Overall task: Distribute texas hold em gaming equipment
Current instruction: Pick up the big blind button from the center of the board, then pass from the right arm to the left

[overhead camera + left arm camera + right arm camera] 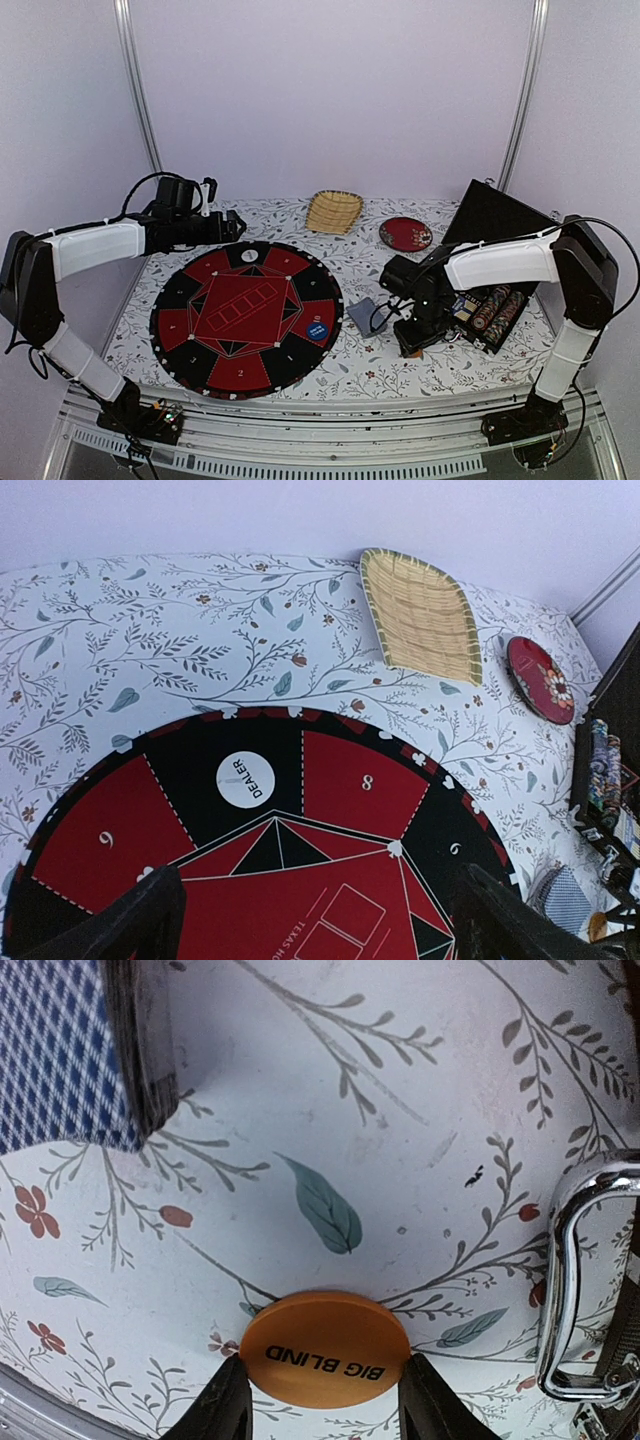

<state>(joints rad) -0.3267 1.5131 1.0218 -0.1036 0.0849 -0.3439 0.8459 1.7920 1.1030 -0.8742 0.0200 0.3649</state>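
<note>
The orange button [325, 1348], marked BIG BLIND, is clamped by its edges between the fingers of the right gripper [322, 1385]. It is held close to the flowered table [420, 1110], to the right of the round mat [245, 320]. A deck of cards [365, 315] is seen between the mat and that gripper. The left gripper [318, 905] is spread wide with nothing in it, above the mat's far edge. There a white dealer button [245, 779] is laid on a black section. A blue chip [317, 330] is set on the mat's right side.
</note>
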